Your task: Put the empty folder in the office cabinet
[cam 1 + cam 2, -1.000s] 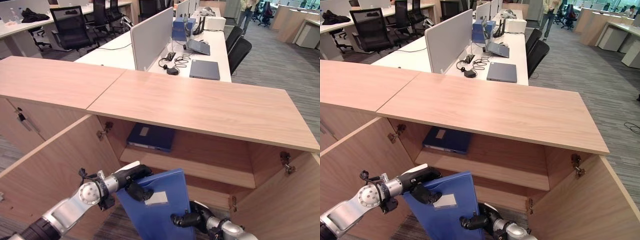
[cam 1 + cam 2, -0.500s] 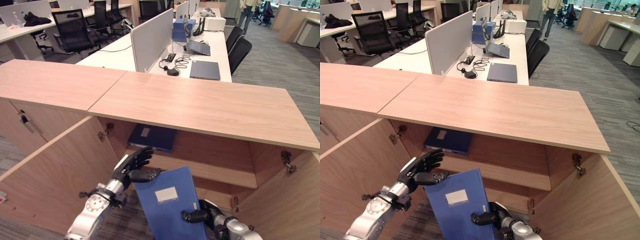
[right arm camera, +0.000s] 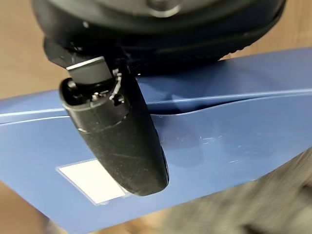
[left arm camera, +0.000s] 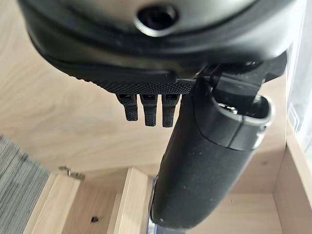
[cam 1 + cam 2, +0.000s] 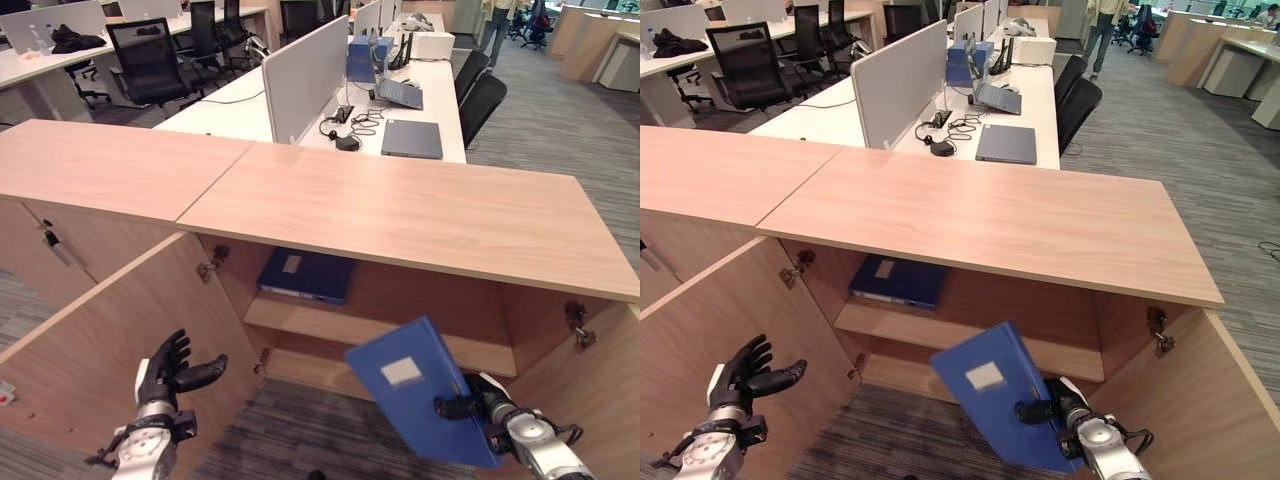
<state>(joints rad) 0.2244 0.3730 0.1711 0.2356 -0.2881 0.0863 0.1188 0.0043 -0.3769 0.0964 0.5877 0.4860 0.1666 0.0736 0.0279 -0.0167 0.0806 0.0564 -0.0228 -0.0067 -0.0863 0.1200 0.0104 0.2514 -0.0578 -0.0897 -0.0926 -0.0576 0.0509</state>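
While gripped, folder point(image 5: 420, 400) near shelf point(image 5: 380, 335)

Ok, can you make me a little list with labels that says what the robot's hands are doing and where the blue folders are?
Right hand: pinching the blue folder, thumb on its front face
Held folder: tilted, in front of the open cabinet's lower part, not yet inside
Left hand: open, holding nothing, beside the open left door
Second folder: lying flat on the upper shelf
Cabinet doors: both open
Behind the cabinet: desks with a laptop and office chairs
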